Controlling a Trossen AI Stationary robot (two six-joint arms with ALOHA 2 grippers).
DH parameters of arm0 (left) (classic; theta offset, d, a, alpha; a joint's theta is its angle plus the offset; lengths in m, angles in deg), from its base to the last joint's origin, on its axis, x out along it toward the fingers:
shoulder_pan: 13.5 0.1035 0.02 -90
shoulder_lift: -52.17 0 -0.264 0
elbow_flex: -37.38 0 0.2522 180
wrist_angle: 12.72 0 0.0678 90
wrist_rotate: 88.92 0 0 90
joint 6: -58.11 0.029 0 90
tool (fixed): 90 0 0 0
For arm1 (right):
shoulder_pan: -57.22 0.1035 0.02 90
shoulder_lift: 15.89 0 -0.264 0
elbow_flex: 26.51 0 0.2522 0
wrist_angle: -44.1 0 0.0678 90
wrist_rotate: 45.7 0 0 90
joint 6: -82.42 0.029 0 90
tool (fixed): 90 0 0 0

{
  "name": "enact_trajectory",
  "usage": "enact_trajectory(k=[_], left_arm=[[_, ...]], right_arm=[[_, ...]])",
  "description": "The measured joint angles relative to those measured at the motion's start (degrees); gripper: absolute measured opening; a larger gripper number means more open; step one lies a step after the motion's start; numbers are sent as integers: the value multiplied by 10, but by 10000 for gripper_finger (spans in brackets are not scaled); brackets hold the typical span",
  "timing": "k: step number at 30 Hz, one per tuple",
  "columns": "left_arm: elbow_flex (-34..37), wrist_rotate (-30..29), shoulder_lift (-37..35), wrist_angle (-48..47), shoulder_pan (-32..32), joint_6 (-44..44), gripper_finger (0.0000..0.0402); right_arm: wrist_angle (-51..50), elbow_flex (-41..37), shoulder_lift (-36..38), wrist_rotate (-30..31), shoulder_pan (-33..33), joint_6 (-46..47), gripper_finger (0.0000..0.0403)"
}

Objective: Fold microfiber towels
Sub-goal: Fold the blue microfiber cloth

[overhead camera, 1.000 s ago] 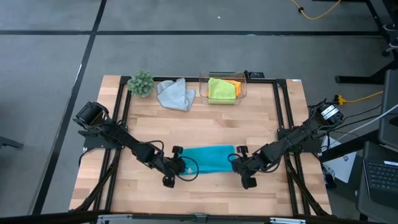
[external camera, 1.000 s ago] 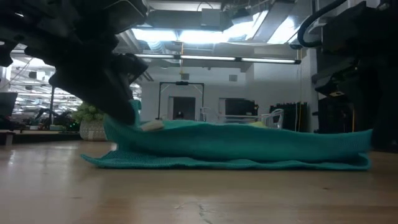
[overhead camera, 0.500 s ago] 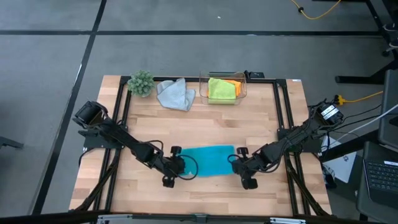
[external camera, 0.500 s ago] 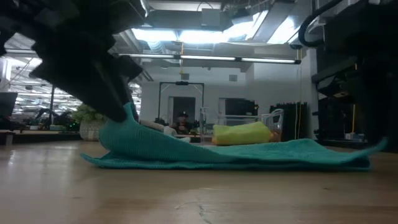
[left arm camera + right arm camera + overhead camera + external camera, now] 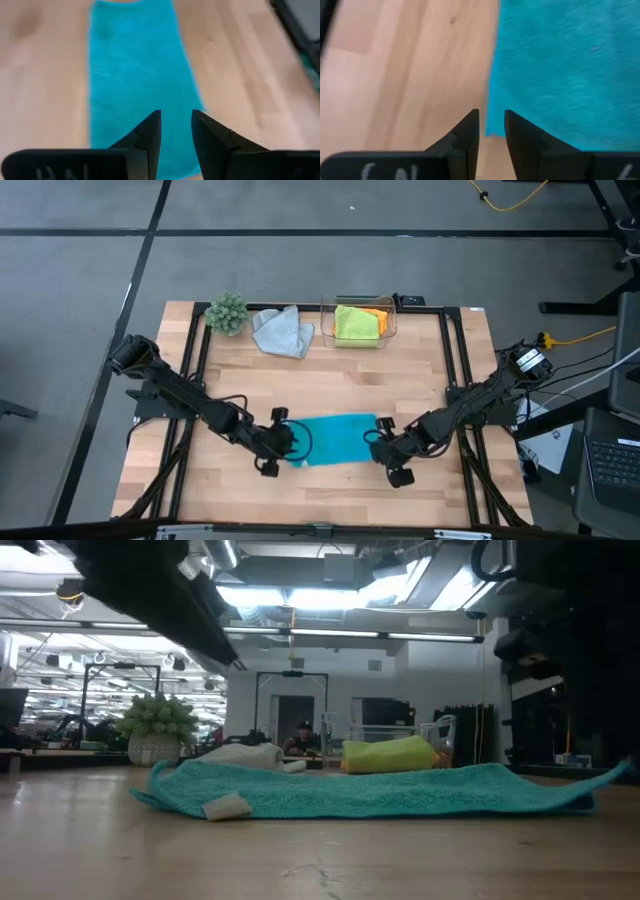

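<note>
We have the turquoise towel [image 5: 335, 439] lying folded in a flat strip near the table's [image 5: 330, 375] front edge, between both arms. Our left gripper [image 5: 175, 131] hovers over one short end with fingers slightly apart and nothing between them; our right gripper [image 5: 491, 126] sits over the opposite end, fingers likewise apart and empty. The grey towel [image 5: 281, 332] waits crumpled at the back; the lime green towel [image 5: 355, 322] and orange towel [image 5: 376, 313] sit in the clear box [image 5: 389, 338]. For the next fold, we should pinch both layers at matching corners and carry them level, so the edges align.
</note>
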Motion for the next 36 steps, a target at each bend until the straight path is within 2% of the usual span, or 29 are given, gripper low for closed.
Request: enact_trajectory(k=[6,15,17,21,25,30,36], left_arm=[[0,-77,0,0,15,2,100],[0,-83,0,-5,64,-19,100],[0,-83,0,-5,78,-38,100],[0,-101,0,-11,106,-95,100],[0,-113,0,-19,127,-103,100],[0,-112,0,-31,143,-101,100],[0,-112,0,-31,144,-101,100]], right_arm=[[0,0,0,86,-16,-40,94],[-13,-3,0,100,-62,-9,94],[-13,-3,0,89,-81,-8,94],[-3,-3,0,25,-124,8,94],[-3,-3,0,-34,-161,48,94],[-1,-3,-9,-40,-175,67,94],[-4,-3,-64,-50,-174,77,94]])
